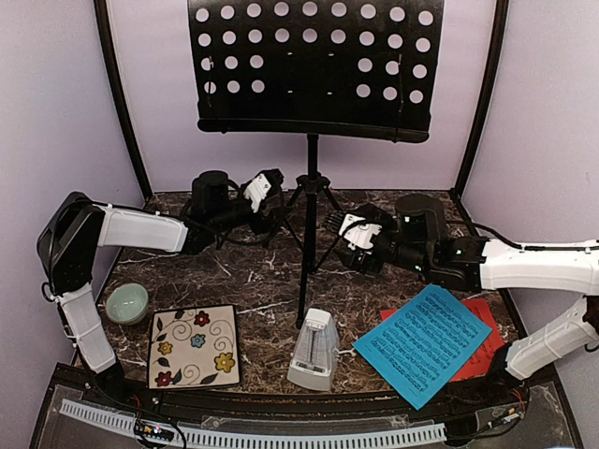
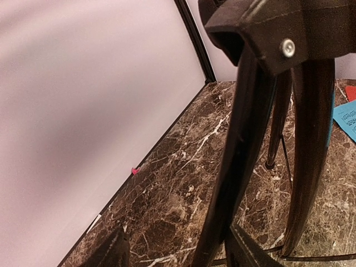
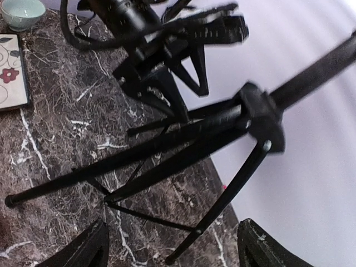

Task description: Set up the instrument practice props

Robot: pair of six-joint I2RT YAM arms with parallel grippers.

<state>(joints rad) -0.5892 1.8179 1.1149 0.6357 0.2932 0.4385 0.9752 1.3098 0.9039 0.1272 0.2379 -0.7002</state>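
The black music stand stands at the back middle, with its perforated desk (image 1: 314, 65) high on the pole (image 1: 311, 215). My left gripper (image 1: 267, 201) is open at the left of the tripod hub. In the left wrist view one tripod leg (image 2: 239, 156) runs between its spread fingers (image 2: 114, 250). My right gripper (image 1: 346, 234) is open just right of the tripod, and the legs (image 3: 167, 150) lie ahead of its fingers (image 3: 267, 247). A blue music sheet (image 1: 423, 341) lies on a red one (image 1: 482, 327) at the front right. The white metronome (image 1: 314, 351) stands at the front middle.
A pale green bowl (image 1: 126, 302) and a flower-patterned tile (image 1: 195, 346) sit at the front left. The marble table (image 1: 253, 271) is walled by pale panels at the back and sides. The two arms flank the stand closely.
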